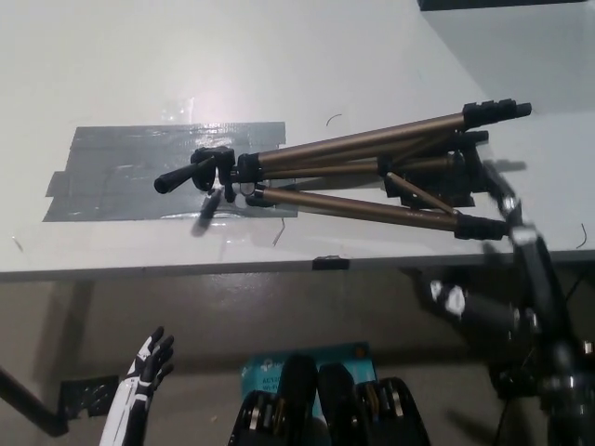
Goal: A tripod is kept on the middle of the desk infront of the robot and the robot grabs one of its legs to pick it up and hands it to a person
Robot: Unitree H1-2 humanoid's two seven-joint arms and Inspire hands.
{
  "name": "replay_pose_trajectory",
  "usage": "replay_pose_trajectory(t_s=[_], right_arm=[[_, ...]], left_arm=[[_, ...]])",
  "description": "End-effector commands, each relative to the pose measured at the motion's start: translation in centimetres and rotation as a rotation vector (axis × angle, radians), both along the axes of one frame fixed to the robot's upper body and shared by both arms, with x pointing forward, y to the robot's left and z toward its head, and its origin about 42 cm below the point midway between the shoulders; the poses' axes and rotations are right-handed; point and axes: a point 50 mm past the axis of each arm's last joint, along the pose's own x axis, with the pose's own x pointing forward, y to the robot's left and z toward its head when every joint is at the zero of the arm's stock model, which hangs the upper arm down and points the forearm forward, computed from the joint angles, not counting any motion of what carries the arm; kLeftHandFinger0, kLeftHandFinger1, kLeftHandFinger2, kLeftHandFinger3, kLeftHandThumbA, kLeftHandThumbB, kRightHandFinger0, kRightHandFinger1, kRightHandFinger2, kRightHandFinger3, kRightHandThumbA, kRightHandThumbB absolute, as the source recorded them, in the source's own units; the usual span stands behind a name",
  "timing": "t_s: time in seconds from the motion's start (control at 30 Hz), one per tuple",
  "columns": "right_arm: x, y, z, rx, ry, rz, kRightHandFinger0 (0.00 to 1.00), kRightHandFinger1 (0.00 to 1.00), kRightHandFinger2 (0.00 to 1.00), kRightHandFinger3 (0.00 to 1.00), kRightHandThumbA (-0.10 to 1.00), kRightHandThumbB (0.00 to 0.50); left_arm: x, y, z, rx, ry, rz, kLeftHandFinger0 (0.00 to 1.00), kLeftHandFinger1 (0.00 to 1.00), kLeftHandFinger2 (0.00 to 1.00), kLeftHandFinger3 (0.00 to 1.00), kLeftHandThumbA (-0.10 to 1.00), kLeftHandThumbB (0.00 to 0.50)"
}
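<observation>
Tripod [353, 163] lies on its side across the centre and right of the frame, head and pan handle to the left, feet to the right. Legs are splayed slightly.

Judged rigid, fairly light but long, so liable to swing if held off balance. The smooth bronze tubes may slip.

Recommended hold: the lower leg [363, 206], mid-length, clear of the other legs.

Right hand [511, 209] is near the feet, open. Left hand [149, 364] rests at lower left, fingers spread, empty.

Tabletop [279, 56] is pale and smooth, with a grey tape patch [112, 177] beneath the head. A teal box [270, 367] sits below, at bottom centre.
</observation>
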Motion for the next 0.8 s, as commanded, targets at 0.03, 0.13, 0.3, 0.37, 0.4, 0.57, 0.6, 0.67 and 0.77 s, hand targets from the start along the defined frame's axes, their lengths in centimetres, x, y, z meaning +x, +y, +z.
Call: replay_pose_trajectory(t_s=[0.03,0.13,0.3,0.37,0.4,0.57,0.6,0.67,0.77], right_arm=[[5.9,2.4,9.3,-0.430,-0.188,-0.110,1.00,1.00,1.00,1.00,0.93,0.371],[8.6,3.6,10.7,-0.515,-0.180,-0.134,1.00,1.00,1.00,1.00,0.97,0.402],[12.3,5.3,12.1,-0.625,-0.157,-0.175,1.00,1.00,1.00,1.00,0.99,0.407],[13.9,6.0,12.4,-0.674,-0.133,-0.201,1.00,1.00,1.00,1.00,0.97,0.423],[14.5,6.2,12.5,-0.688,-0.124,-0.208,1.00,1.00,1.00,1.00,0.96,0.422],[16.5,8.0,11.9,-0.768,-0.108,-0.227,1.00,1.00,1.00,1.00,1.00,0.428],[17.0,8.6,11.6,-0.793,-0.099,-0.230,1.00,1.00,1.00,1.00,1.00,0.426],[17.7,9.1,10.9,-0.819,-0.083,-0.231,1.00,1.00,1.00,1.00,1.00,0.438],[18.6,9.5,10.3,-0.845,-0.052,-0.232,1.00,1.00,1.00,1.00,1.00,0.443]], left_arm=[[0.3,0.2,1.8,0.026,-0.087,-0.003,1.00,1.00,1.00,1.00,1.00,0.115],[0.5,0.1,2.0,0.024,-0.092,-0.010,1.00,1.00,1.00,1.00,1.00,0.106],[0.8,0.2,2.3,0.032,-0.099,-0.015,1.00,1.00,1.00,1.00,1.00,0.109],[0.8,0.1,2.2,0.038,-0.100,-0.021,1.00,1.00,1.00,1.00,1.00,0.098],[0.7,0.1,2.2,0.040,-0.100,-0.025,1.00,1.00,1.00,1.00,1.00,0.097],[0.9,0.1,2.4,0.057,-0.100,-0.027,1.00,1.00,1.00,1.00,1.00,0.109],[0.9,0.1,2.4,0.060,-0.100,-0.025,1.00,1.00,1.00,1.00,1.00,0.109],[0.8,0.1,2.4,0.066,-0.102,-0.028,1.00,1.00,1.00,1.00,1.00,0.107],[0.9,0.1,2.4,0.074,-0.108,-0.031,1.00,1.00,1.00,1.00,1.00,0.097]])
